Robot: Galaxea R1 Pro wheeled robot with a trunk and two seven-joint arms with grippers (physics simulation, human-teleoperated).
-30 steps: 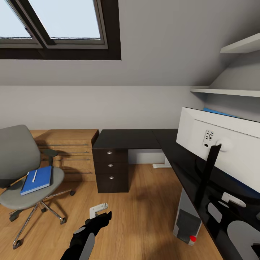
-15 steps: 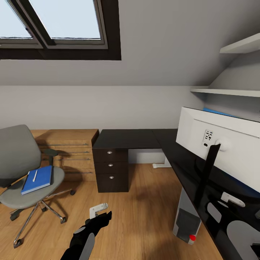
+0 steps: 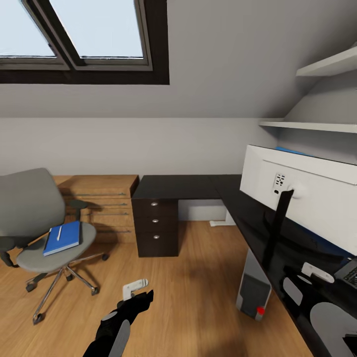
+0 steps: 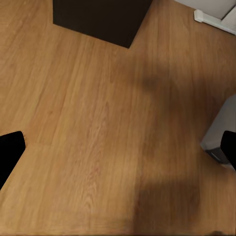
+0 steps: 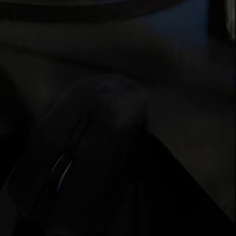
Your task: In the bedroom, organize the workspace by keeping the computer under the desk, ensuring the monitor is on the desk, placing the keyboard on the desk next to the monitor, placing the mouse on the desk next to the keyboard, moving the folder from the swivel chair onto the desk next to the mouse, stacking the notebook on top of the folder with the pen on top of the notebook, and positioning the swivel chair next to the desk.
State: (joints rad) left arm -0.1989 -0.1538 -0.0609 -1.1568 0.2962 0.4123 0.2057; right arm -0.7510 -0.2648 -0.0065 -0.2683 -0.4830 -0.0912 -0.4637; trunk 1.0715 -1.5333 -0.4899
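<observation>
Under the sloped grey wall and dark-framed skylight (image 3: pixel 84 39), the desk (image 3: pixel 176 187) runs in an L, its glossy black top ending at a dark three-drawer unit (image 3: pixel 157 225) with round silver knobs. Beside that unit stands a light wooden dresser (image 3: pixel 101 208). On the desk's right-hand arm the monitor (image 3: pixel 302 198) shows its white back and black stand. Beneath that arm, on the wood floor (image 3: pixel 198 292), stands the computer (image 3: pixel 254 290), a grey tower with a red dot low on its front. Well apart from the desk, left of the dresser, sits the swivel chair (image 3: pixel 37 218), grey-padded on a chrome star base. Flat on its seat lies the bright blue folder (image 3: pixel 63 238), with the slim white pen (image 3: pixel 58 232) lying on it. At the desk's near right edge a dark keyboard (image 3: pixel 348 271) corner shows.

The left gripper (image 3: pixel 134 292) hangs low over the floor; in the left wrist view its black fingertips (image 4: pixel 10 150) sit wide apart at the frame's sides, with bare floorboards, the drawer unit's base and the tower's corner between them, holding nothing. The right wrist view is nearly black, so whether the right gripper is parted I cannot tell.
</observation>
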